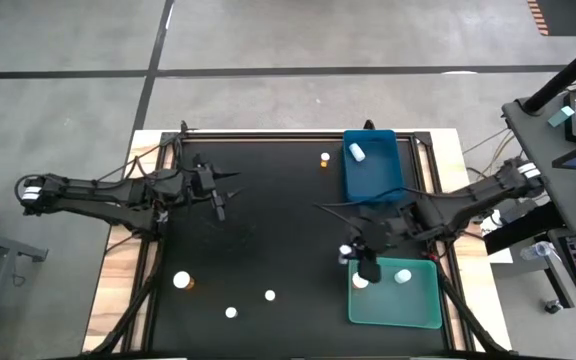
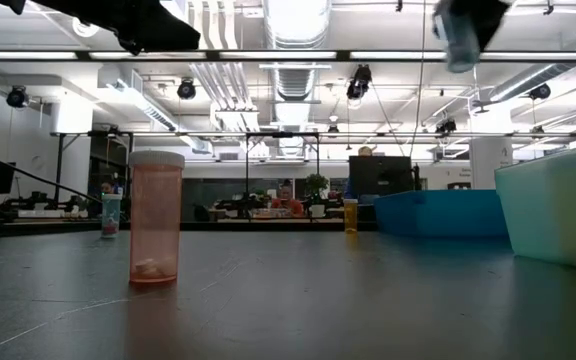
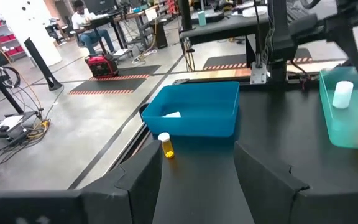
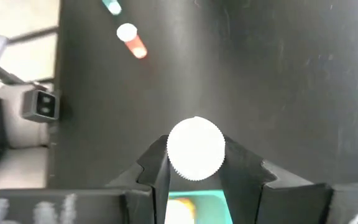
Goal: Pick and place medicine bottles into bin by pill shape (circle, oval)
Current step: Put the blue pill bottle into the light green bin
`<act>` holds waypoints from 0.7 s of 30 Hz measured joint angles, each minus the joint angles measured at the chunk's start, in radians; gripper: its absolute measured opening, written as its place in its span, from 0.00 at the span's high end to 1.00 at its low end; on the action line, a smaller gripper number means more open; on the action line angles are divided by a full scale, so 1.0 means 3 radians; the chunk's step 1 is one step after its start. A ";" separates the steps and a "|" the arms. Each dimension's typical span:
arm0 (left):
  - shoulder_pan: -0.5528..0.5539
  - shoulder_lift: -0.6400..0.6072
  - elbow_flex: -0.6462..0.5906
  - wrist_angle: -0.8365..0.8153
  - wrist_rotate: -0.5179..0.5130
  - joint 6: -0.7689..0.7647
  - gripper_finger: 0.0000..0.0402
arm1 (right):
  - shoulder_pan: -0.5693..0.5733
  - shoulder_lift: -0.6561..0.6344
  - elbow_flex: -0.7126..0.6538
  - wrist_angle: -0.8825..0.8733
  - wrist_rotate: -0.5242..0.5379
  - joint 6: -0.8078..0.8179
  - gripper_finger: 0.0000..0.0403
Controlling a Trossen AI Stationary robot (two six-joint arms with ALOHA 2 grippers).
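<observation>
High cam: overhead, straight down on whole desk [image 1: 268,230]. Low cam: desk level, close to surface, facing the room behind. L wrist cam faces across desk to blue bin [image 3: 194,112], also in high view [image 1: 370,165]. R wrist cam looks down, close.

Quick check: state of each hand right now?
Left hand: open, holding nothing, hovering over the mat.
Right hand: shut on a white-capped bottle, at the teal bin's edge.
</observation>
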 joint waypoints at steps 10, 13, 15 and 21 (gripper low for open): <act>0.0000 0.0043 0.0000 0.0021 -0.0001 0.0010 0.54 | 0.0867 -0.0417 -0.0495 -0.0010 0.0434 0.1062 0.74; 0.0001 0.0058 0.0000 0.0030 -0.0001 0.0010 0.54 | 0.1157 -0.0452 -0.0605 -0.0008 0.0438 0.1151 0.74; 0.0001 0.0065 0.0000 0.0075 -0.0001 0.0010 0.54 | 0.1350 -0.0446 -0.0665 -0.0009 0.0439 0.1034 0.74; 0.0000 0.0106 0.0001 0.0217 -0.0001 -0.0067 0.54 | 0.1812 -0.0379 -0.0808 -0.0076 0.0709 0.0582 0.74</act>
